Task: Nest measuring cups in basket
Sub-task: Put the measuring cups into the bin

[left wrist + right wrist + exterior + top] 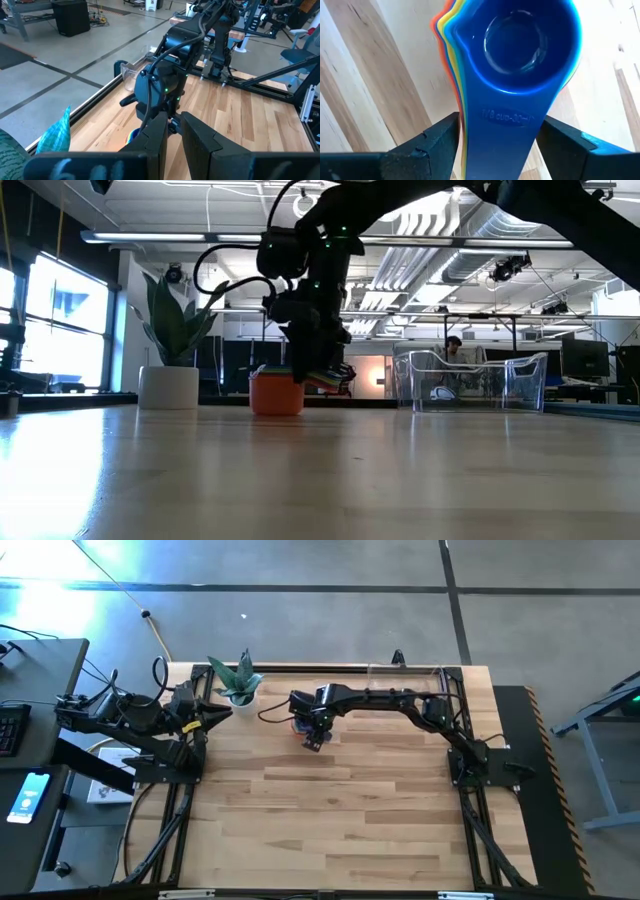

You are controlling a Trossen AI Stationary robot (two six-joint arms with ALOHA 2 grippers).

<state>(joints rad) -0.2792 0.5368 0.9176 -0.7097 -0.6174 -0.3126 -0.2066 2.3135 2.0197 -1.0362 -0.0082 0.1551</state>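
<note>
measuring cups (520, 60): blue showing on top, yellow and orange edges peeking beside it | table (340, 820): showing pale wood planks | white pot (168, 387) sitting near cups, holding green plant (172, 320)

The wooden table (340, 810) stands on a grey concrete floor (300, 580) crossed by dark seams, with a bright patch of daylight on the floor off the table's far left corner. A black desk (40, 720) with a lit phone (28, 796) sits just beside the table's left edge, and a white pot with a green plant (170, 375) stands near its far edge. Beyond the table, tall windows (55, 320) glow on the left, white ducts (480, 230) and strip lights run under the ceiling, and a person (455, 348) sits far back among workbenches.
</note>
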